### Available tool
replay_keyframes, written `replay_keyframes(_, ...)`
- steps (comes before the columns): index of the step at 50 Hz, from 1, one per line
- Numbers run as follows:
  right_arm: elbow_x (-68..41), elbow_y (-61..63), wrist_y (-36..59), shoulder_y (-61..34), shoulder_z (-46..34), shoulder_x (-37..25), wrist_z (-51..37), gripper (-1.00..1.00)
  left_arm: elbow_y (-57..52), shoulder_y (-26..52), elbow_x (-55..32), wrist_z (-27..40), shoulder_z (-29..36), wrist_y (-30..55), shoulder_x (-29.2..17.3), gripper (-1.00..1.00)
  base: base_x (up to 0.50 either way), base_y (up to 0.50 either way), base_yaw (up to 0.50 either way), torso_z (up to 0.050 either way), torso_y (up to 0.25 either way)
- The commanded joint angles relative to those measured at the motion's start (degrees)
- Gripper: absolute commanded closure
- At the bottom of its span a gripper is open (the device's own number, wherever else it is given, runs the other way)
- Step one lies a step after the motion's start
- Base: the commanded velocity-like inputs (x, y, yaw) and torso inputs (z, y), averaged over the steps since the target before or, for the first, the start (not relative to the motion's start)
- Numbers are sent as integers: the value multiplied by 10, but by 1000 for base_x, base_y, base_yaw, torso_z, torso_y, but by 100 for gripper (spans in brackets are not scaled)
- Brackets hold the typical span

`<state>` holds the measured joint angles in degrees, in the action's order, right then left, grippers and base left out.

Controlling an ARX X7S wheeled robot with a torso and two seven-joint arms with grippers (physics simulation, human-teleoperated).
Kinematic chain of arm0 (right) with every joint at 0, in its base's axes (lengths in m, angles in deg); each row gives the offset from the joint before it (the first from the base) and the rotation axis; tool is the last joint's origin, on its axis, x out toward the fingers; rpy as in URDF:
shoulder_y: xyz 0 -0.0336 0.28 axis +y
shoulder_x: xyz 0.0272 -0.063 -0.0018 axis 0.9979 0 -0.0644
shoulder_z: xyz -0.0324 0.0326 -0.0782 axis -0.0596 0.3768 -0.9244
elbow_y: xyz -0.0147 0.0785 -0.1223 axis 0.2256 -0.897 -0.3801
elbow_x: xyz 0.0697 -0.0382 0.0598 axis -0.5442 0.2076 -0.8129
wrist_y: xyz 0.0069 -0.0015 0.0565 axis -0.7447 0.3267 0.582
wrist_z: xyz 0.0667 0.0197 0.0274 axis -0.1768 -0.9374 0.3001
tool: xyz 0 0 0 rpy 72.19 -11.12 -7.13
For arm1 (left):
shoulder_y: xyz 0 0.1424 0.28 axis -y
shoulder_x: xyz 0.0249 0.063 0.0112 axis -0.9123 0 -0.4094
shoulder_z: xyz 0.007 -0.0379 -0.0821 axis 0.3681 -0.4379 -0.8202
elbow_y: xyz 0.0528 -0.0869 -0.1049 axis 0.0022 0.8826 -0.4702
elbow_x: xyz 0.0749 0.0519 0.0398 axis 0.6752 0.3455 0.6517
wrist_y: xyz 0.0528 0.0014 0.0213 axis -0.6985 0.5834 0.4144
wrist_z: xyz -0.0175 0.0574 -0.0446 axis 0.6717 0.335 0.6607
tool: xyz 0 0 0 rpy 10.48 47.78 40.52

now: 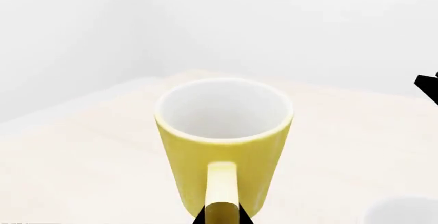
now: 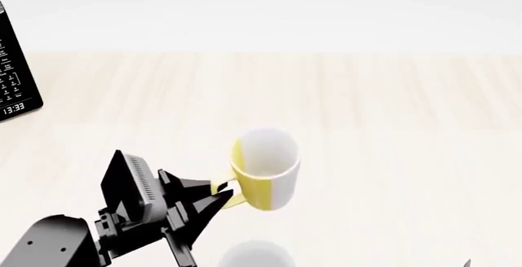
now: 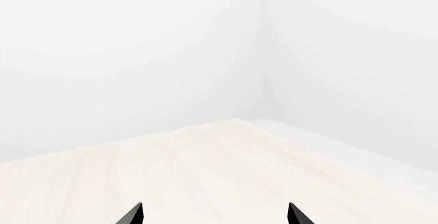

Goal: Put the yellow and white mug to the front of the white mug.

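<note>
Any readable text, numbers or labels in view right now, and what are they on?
"13:33": white digits on the black panel at the left edge of the head view.
The rows of small white markings above those digits are too small to read.
Small yellow mug with a white inside: no print visible.
The wrist views show no text.
</note>
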<state>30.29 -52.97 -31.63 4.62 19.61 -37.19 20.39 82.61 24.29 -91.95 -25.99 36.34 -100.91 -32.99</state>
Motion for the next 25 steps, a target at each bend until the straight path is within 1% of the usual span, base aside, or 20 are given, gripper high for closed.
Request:
replay_keyframes(1,0,1,-1,0,-2,-2,-2,-100,23,5,6,0,4,-24,6,100,0,0,0,0,0)
replay_keyframes(13,-1,0,-1,0,-5,-3,-4,-100,170,42,26,-13,10,-115,32,100,0,0,0,0,1)
replay_keyframes(25,0,1,-1,1,-7,-5,-7,-100,182,32,54,-5,-9,-129,34,100,0,0,0,0,0)
